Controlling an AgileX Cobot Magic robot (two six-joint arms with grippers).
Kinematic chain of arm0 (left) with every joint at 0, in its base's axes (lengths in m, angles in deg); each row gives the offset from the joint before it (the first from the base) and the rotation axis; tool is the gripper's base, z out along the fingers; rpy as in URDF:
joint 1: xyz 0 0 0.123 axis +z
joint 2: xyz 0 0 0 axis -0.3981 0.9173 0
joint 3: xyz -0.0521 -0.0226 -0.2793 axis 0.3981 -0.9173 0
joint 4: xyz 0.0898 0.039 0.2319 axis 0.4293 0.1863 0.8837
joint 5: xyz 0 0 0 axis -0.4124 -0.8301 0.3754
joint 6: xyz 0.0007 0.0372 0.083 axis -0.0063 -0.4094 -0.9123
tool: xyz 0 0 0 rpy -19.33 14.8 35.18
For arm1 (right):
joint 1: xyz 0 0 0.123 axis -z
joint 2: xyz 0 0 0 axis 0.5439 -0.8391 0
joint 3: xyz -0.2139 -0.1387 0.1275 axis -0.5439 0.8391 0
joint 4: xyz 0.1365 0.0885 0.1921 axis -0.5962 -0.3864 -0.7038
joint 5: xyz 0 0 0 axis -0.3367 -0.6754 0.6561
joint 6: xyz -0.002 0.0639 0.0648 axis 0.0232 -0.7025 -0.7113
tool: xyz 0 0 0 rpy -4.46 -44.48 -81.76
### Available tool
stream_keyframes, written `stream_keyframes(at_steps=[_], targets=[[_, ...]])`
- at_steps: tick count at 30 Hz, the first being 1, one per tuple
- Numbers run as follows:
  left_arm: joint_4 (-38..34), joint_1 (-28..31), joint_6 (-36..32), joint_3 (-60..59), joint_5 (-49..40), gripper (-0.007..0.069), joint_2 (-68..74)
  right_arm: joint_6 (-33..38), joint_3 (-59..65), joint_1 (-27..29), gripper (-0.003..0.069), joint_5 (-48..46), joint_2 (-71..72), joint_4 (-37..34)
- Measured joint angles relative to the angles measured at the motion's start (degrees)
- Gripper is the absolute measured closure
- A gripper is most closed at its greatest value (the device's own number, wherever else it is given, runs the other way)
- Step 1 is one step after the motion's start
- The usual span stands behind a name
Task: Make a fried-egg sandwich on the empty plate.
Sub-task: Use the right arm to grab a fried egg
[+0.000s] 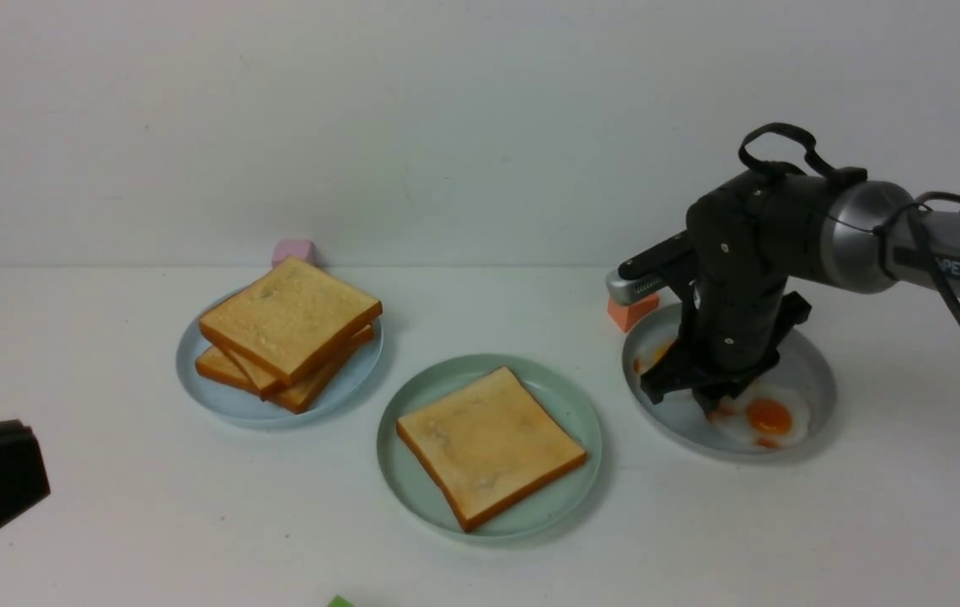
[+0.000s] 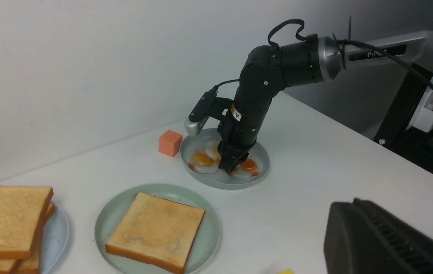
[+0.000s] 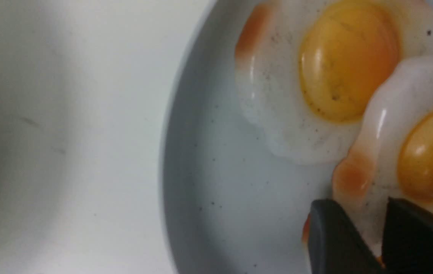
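Observation:
One golden toast slice (image 1: 490, 445) lies on the mint-green empty plate (image 1: 565, 394) at the table's middle. To the right, a pale blue-grey plate (image 1: 817, 379) holds fried eggs. One fried egg (image 1: 770, 416) lies by my right gripper (image 1: 711, 400), which points down into that plate. In the right wrist view its fingers (image 3: 330, 232) are closing on the white edge of one fried egg (image 3: 421, 152), which overlaps a second egg (image 3: 315, 76). More toast (image 1: 290, 324) is stacked on the left plate (image 1: 193, 371). My left gripper (image 2: 353, 207) hovers shut and empty at the near left.
An orange cube (image 1: 631, 312) sits just behind the egg plate, under the right wrist's camera. A pink cube (image 1: 292, 250) stands by the wall behind the toast stack. A small green piece (image 1: 340, 602) lies at the table's front edge.

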Motion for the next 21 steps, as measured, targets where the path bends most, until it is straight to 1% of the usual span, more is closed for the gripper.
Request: stream_keyframes(at_steps=[2, 4, 9, 12, 21], targets=[[0.0, 0.0, 0.0, 0.0, 0.0, 0.0637, 0.0, 0.0, 0.0, 0.0, 0.0497, 0.0, 0.0, 0.2], [0.0, 0.0, 0.0, 0.0, 0.0, 0.0637, 0.0, 0.0, 0.0, 0.0, 0.0568, -0.2, -0.1, 0.3], [0.0, 0.0, 0.0, 0.0, -0.2, 0.0636, 0.0, 0.0, 0.0, 0.0, 0.0639, -1.1, 0.0, 0.3], [0.0, 0.0, 0.0, 0.0, -0.6, 0.0634, 0.0, 0.0, 0.0, 0.0, 0.0657, -1.8, 0.2, 0.3], [0.0, 0.0, 0.0, 0.0, -0.9, 0.0634, 0.0, 0.0, 0.1, 0.0, 0.0659, -2.5, 3.6, -0.2]])
